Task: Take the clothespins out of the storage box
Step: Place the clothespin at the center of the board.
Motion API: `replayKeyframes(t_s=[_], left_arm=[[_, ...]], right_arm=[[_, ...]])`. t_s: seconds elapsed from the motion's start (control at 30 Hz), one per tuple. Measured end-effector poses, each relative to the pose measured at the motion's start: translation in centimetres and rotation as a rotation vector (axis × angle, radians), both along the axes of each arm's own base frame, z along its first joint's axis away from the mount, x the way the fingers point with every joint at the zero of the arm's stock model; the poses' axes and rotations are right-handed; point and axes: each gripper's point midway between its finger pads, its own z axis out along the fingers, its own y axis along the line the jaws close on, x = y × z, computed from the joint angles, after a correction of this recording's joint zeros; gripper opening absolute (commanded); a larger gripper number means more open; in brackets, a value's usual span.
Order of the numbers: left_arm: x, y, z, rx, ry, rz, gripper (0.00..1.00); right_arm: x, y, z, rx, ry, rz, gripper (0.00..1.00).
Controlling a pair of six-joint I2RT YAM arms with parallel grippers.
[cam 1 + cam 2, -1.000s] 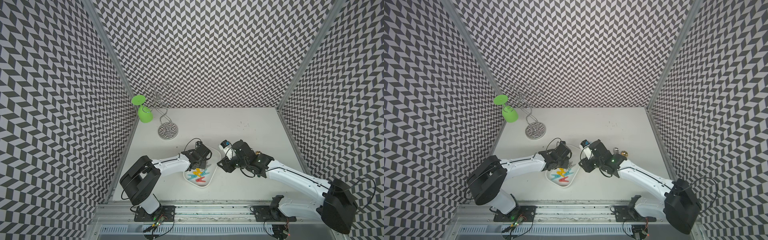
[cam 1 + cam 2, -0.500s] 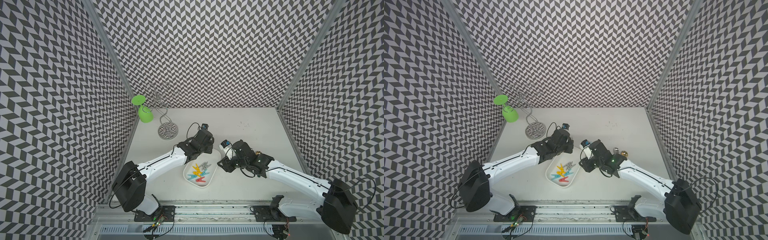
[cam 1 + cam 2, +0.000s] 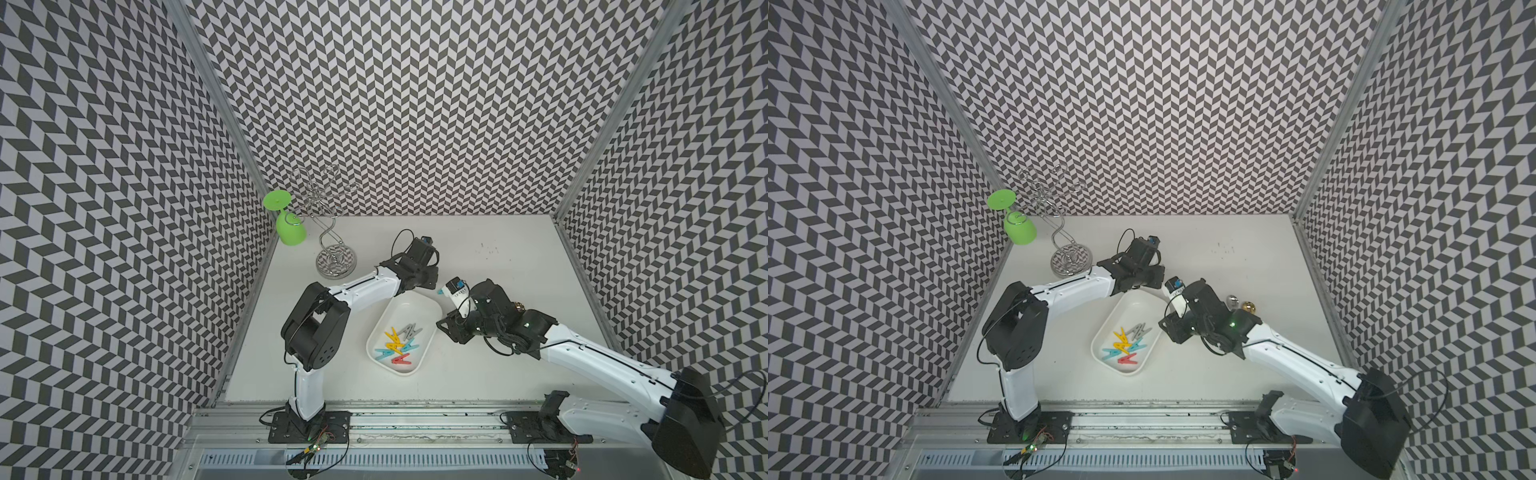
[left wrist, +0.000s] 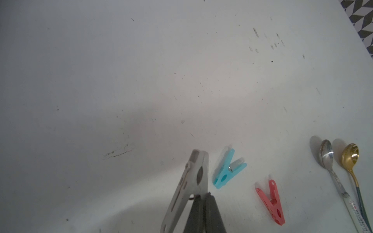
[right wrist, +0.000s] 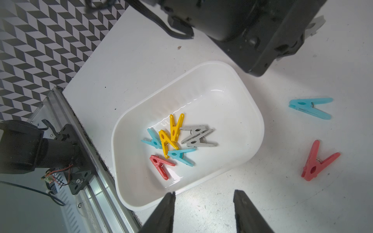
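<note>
In storage box (image 5: 261, 125): clothespins (image 5: 174, 131); on table (image 5: 141, 60), seemingly right: two loose pegs (image 5: 314, 112).

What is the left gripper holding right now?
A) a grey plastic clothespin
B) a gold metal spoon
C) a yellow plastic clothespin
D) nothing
A: in the left wrist view the left gripper is shut on a grey plastic clothespin.

The left arm (image 3: 365, 286) and right arm (image 3: 602, 361) share glossy white plastic links, bulky matte-black joint housings (image 3: 316, 332) and thin black cables (image 5: 177, 34).
</note>
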Motion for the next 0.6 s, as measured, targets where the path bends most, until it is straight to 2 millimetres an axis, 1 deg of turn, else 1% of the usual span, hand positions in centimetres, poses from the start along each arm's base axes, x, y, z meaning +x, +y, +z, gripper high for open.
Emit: replayKeyframes(t_s=[0.07, 0.2, 0.37, 0.6], left_arm=[[0.0, -0.3, -0.9, 0.006, 0.020, -0.009, 0.05], [0.4, -0.6, -2.0, 0.006, 0.041, -0.015, 0.07], [0.5, -0.3, -3.1, 0.013, 0.067, -0.012, 0.10], [0.7, 0.0, -3.4, 0.010, 0.078, -0.011, 0.16]], right_arm=[[0.0, 0.0, 0.1, 0.002, -0.003, -0.003, 0.50], [0.0, -0.1, 0.5, 0.010, -0.010, -0.006, 0.50], [0.0, -0.2, 0.6, 0.012, -0.015, -0.009, 0.50], [0.1, -0.2, 0.6, 0.010, -0.016, -0.014, 0.51]])
